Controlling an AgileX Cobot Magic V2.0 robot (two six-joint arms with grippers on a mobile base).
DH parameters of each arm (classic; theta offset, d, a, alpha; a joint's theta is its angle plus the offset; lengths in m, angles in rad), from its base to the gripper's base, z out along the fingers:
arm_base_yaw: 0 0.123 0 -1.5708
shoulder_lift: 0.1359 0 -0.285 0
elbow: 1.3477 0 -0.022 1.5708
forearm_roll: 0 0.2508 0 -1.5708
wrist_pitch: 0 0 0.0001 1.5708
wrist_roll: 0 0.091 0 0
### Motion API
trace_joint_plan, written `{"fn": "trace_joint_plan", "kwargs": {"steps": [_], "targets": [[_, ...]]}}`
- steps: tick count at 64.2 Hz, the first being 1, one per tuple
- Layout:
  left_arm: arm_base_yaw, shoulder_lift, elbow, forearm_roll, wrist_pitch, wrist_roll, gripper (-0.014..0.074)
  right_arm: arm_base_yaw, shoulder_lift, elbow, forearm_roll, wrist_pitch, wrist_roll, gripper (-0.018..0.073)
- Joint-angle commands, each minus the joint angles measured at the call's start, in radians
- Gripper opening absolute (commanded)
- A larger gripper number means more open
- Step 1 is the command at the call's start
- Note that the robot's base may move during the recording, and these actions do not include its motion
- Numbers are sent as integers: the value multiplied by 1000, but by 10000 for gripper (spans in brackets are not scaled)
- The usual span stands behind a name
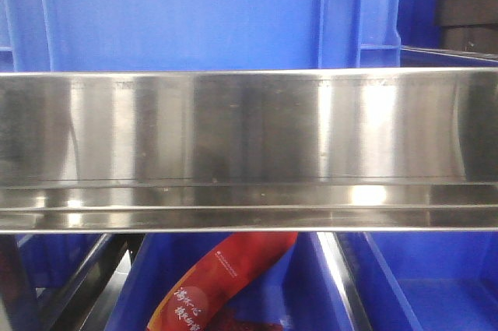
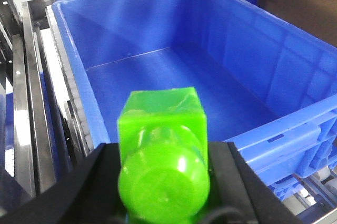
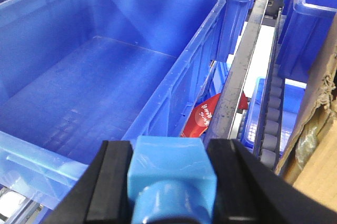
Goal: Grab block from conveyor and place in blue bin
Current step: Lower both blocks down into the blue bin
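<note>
Block [image 2: 163, 129], bright green, clamped at 6 o'clock between the black fingers [image 2: 79, 182] of the left hand [image 2: 164, 153], poised at the near rim of the blue bin [image 2: 253, 60]. Probably best moved toward 12 o'clock, above the bin's bare floor, then released low to avoid bounce. Right hand [image 3: 171, 153] similarly closed on a light-blue block [image 3: 171, 171].

Clamped in my left pincer [image 2: 164, 163], the green block [image 2: 160, 124] is blurred up close, its base cut off below. The pale blue block [image 3: 171, 163] clamped in my right pincer [image 3: 169, 168] is cropped likewise. Ahead-right of that pincer, a red packet [image 3: 202, 121] is mostly hidden behind the blue bin [image 3: 176, 84], its print unreadable.
</note>
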Motion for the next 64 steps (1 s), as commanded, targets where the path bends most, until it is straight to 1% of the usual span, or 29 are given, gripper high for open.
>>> {"fn": "trace_joint_plan", "kwargs": {"steps": [1,43,49,54,58,64], "targets": [[-6,-3,-7,-5,-18,-6,-111,-2,-3,-8,-3,-20,-5,-162],[-6,-3,-7,-5,-25,-6,-111,-2,-3,-8,-2,-31,-5,-162],[-6,0,-7,-5,-58,-6,-111,-2,-3,-14,9,-65,-5,-162],[-6,4,-7,-5,-116,-6,-111,-2,2,-41,16,-82,-5,-162],[-29,25,-31,-4,-127,5,-111,-2,18,-76,28,-84,-5,-162],[-91,100,-118,-3,-86,39,-111,7,63,-166,60,-69,-19,-162]]}}
